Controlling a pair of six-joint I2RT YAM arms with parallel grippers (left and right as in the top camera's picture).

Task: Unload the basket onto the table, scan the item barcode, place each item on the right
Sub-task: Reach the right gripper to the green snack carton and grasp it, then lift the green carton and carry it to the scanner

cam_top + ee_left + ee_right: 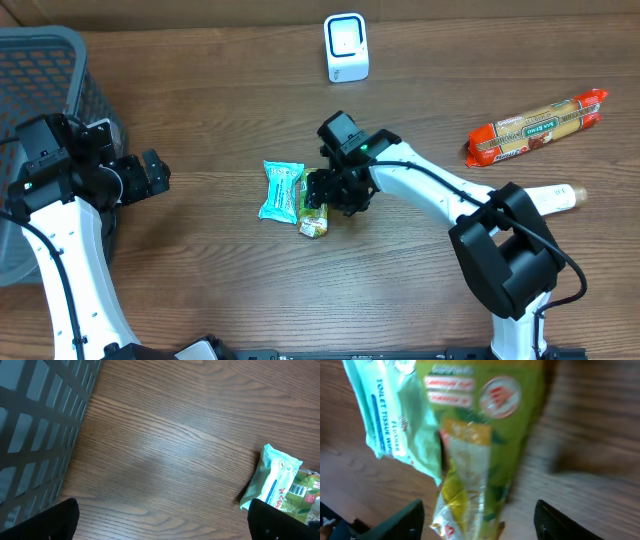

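Wood-grain table [220, 300], white barcode scanner [346, 47] at the far edge, mesh basket [40, 60] at left. Step in hand, as I judge it: pick-up of the green snack packet [313, 222]. It lies mid-table, touching the teal tissue-wipes pack [281, 190] and just right of it. Right end effector [477, 517] hangs over the packet, fingers spread either side, not pinching. Left end effector [158, 175] is spread wide, empty, near the basket. Packet long axis runs near-to-far, slightly tilted, one end toward the scanner. Barcode [298, 490] looks face-up. Next move needs: close on the packet, lift it clear of the wipes, carry it to the scanner, turn the barcode to its window.
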